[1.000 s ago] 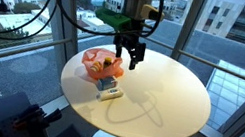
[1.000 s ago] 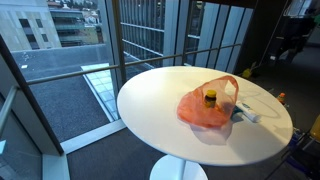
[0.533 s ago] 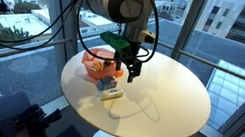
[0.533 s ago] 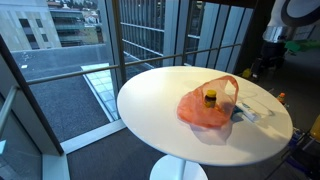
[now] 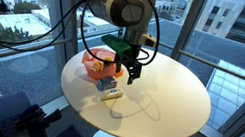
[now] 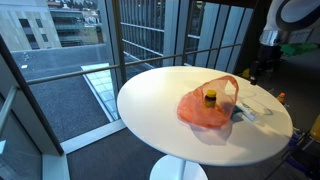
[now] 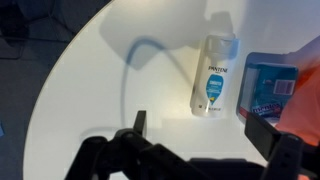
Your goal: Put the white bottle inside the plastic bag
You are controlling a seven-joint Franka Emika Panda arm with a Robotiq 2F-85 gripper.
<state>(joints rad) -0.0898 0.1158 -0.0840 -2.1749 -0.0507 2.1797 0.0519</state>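
A white Pantene bottle [image 7: 214, 74] lies flat on the round white table [image 5: 174, 93]; it also shows in both exterior views [image 5: 111, 94] [image 6: 248, 115], next to the bag. The orange plastic bag [image 6: 207, 107] sits open on the table, also seen in an exterior view [image 5: 96, 62], with a yellow-capped item inside. My gripper [image 7: 205, 132] is open and empty, hovering above the table just short of the bottle. In an exterior view the gripper [image 5: 125, 71] hangs over the bag's edge and the bottle.
A blue box [image 7: 270, 86] lies beside the bottle at the bag's mouth. Glass walls and railings surround the table. The table edge curves close to the bottle on one side.
The arm came almost straight down above the table beside the bag over the last second, then barely moved. The gripper stayed open. Bottle and bag have not moved.
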